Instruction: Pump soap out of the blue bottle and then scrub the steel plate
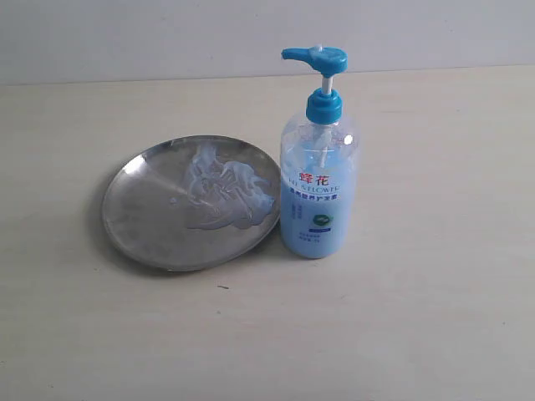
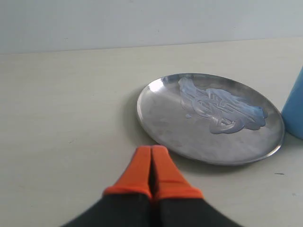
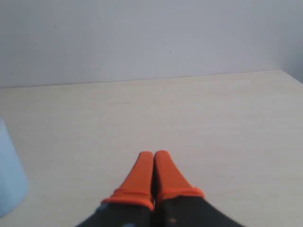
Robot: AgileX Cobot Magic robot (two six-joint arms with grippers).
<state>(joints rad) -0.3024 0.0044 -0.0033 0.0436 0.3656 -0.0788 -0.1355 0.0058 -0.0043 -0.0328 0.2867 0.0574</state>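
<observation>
Orange-tipped and pressed together, with nothing held, the left tool (image 2: 151,156) and the right tool (image 3: 154,158) are seen low over the surface (image 1: 418,317). Beyond the left one the steel plate (image 1: 142,225) is laid, with soap (image 1: 221,192) smeared across it; the blue bottle (image 1: 318,192) is stood upright just beside its rim. Pumping is judged done, scrubbing possibly unfinished.

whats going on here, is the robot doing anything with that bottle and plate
Nothing is being handled right now. The bottle stands upright beside the plate, which has soap smeared across it. The left gripper and right gripper are both shut and empty, touching neither thing.
</observation>
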